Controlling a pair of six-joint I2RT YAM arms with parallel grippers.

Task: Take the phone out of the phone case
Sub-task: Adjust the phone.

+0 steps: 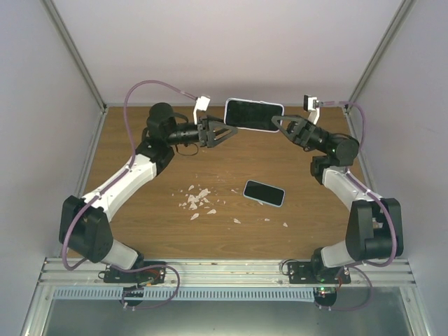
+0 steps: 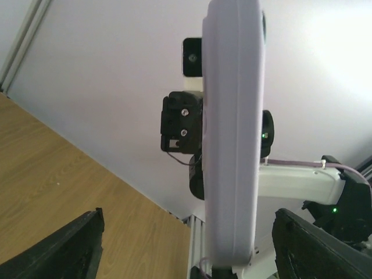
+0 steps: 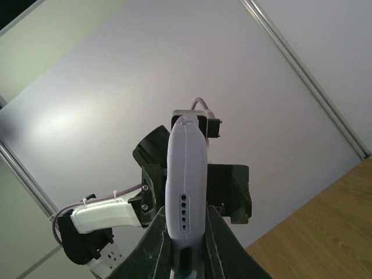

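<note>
Right tool (image 1: 281,124) is pinching the pale lilac plastic phone case (image 1: 253,115) aloft; left tool (image 1: 228,134), gaping wide, is probably wanting a square edge-grip.

A wooden tabletop (image 1: 210,150) carries a spare phone (image 1: 264,192), dark-screened and pale-rimmed, lying flat. Just left of the spare phone lies a scatter of white scraps (image 1: 197,199), and lone flecks (image 1: 285,225) sit slightly nearer than it. Beyond it stand pale wall panels (image 1: 231,42) with aluminium posts (image 1: 75,52). Well nearer than it, an aluminium rail (image 1: 224,269) borders the tabletop.
</note>
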